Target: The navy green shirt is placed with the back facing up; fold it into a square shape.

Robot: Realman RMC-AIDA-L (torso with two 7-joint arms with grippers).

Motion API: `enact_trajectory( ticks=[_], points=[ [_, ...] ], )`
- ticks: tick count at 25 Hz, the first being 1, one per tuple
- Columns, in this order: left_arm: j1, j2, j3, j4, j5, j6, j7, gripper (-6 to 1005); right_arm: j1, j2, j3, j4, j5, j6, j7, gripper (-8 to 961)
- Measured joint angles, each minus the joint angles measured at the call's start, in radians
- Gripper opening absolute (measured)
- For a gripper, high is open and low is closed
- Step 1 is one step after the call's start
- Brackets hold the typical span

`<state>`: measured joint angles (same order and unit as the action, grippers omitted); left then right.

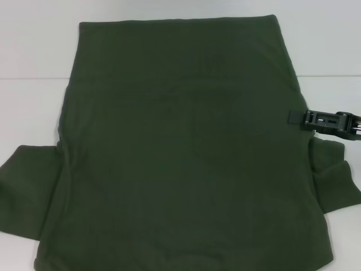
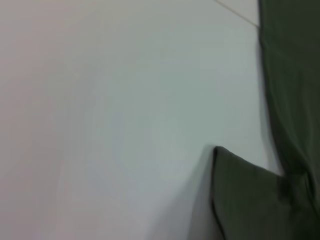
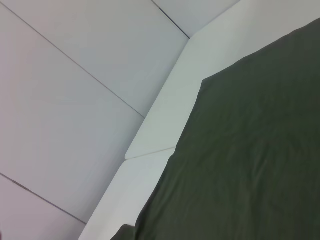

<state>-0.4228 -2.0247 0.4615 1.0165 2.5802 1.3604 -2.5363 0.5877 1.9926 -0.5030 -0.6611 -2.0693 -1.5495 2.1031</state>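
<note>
Olive-green cotton covered most of the white bench (image 1: 34,51): the navy green shirt (image 1: 186,164) lay flat with its plain side up, its far end already doubled over into a straight folded edge, and its 2 short sleeves spread out to either side near the camera.

The right gripper (image 1: 294,117) reached in level from the shirt's right side and met the cloth at that side edge, about midway along the body and just above the right sleeve. Whether it was clenched on the fabric or released could not be told.

From there, a shallow pinch on only 1 layer looked likely to slip, and a sideways pull risked dragging the whole shirt and skewing the folded far edge, leaving the sleeve bunched under the fold.

The left gripper was out of sight, its wrist camera looking past the shirt's left sleeve (image 2: 250,200).
</note>
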Motion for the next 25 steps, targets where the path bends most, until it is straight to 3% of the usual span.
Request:
enact_trajectory(
  ticks=[6,20,25],
  points=[
    [-0.001,0.005,-0.001,0.009,0.011,-0.014,-0.039,3,0.0,0.0,0.009,0.0,0.0,0.0,0.0,884],
    [0.038,-0.019,-0.01,0.042,0.006,0.015,-0.055,2,0.005,-0.002,0.017,0.0,0.0,0.002,0.002,883],
    [0.004,0.004,-0.013,0.049,-0.016,0.078,-0.055,2,0.006,-0.002,0.018,0.0,0.0,0.004,0.003,884]
  ],
)
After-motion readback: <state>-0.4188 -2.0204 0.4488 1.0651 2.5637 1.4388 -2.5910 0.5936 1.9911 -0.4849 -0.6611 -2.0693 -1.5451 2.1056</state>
